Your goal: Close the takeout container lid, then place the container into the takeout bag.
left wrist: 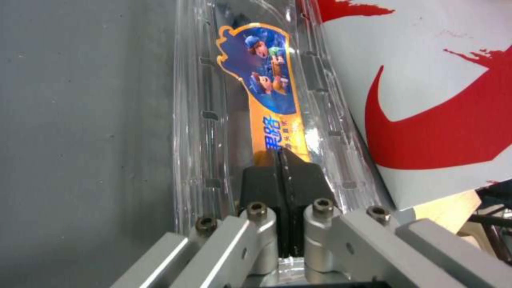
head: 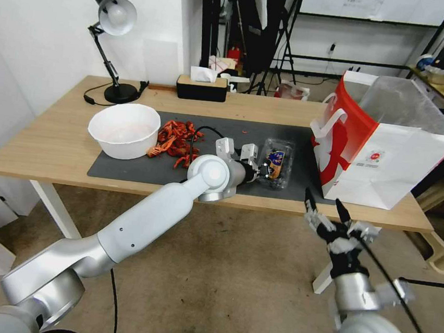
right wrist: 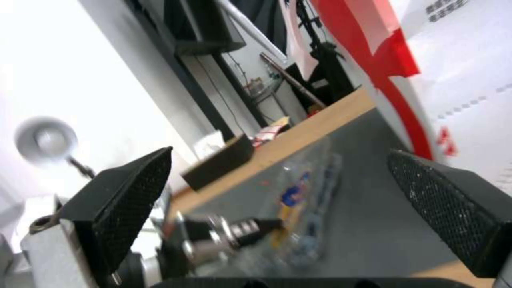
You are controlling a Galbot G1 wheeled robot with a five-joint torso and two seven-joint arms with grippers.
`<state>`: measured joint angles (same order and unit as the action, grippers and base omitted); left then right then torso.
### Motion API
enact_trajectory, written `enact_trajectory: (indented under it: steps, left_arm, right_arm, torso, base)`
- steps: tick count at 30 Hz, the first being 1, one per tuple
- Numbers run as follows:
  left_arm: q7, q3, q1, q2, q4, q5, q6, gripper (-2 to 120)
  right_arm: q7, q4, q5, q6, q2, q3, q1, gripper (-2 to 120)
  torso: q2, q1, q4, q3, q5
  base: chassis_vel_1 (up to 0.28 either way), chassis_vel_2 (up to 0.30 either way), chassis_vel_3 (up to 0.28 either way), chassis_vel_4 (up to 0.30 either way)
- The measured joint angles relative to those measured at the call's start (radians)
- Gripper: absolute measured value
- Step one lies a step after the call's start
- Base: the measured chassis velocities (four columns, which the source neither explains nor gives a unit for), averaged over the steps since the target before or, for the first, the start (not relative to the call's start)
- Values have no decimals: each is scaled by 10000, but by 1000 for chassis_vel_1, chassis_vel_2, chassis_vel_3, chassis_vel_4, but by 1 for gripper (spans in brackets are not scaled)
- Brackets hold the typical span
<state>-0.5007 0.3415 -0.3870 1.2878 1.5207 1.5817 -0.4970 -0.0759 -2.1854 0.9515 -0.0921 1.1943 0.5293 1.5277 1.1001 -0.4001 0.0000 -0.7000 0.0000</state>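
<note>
Both left gripper (left wrist: 284, 168) jaws press together on the lid (left wrist: 267, 100); right gripper (head: 327, 207) jaws gape, empty.

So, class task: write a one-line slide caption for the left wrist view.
Left gripper, fingers shut, presses on the clear plastic clamshell takeout container by its orange-and-blue label, beside the red-and-white paper takeout bag.

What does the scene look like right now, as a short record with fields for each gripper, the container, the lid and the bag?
left gripper: shut, pads together, pressing on the lid
right gripper: open, off the table's front edge, below the bag
container: on the dark mat, just left of the bag
lid: down over the container, colourful label up; cannot tell if latched
bag: upright on the table's right end, mouth open
bowl: white, on the mat's left end
</note>
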Motion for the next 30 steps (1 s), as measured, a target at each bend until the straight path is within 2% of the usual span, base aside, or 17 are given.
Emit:
enact_trajectory:
  steps: [7,13,17,21,30]
  left_arm:
    - [-31,0,1,-1,-2,-1,28,0]
    - [-31,-12,0,-8,-9,2,37,0]
    - [-29,-15,22,-16,-102,3,55,0]
    - [-37,-17,70,7,-159,3,65,0]
    - [-44,7,110,23,-214,17,88,0]
  right_arm:
    - [-966,144,1832,692,-70,-194,-1047,100]
    - [-1666,233,2257,1091,-72,-305,-1470,100]
    - [-3030,346,3056,2071,-154,-429,-2244,100]
    - [-3828,556,3770,2614,-242,-560,-3008,100]
    - [-4803,1236,4672,3620,-381,-789,-4328,100]
  torso:
    - [0,0,0,0,1]
    - [-1,0,-1,0,1]
    - [-1,0,-1,-1,0]
    - [-1,0,0,-1,0]
    - [-2,-1,0,-1,0]
  base:
    - [0,0,0,0]
    - [0,0,0,0]
    - [0,0,0,0]
    - [0,0,0,0]
    - [0,0,0,0]
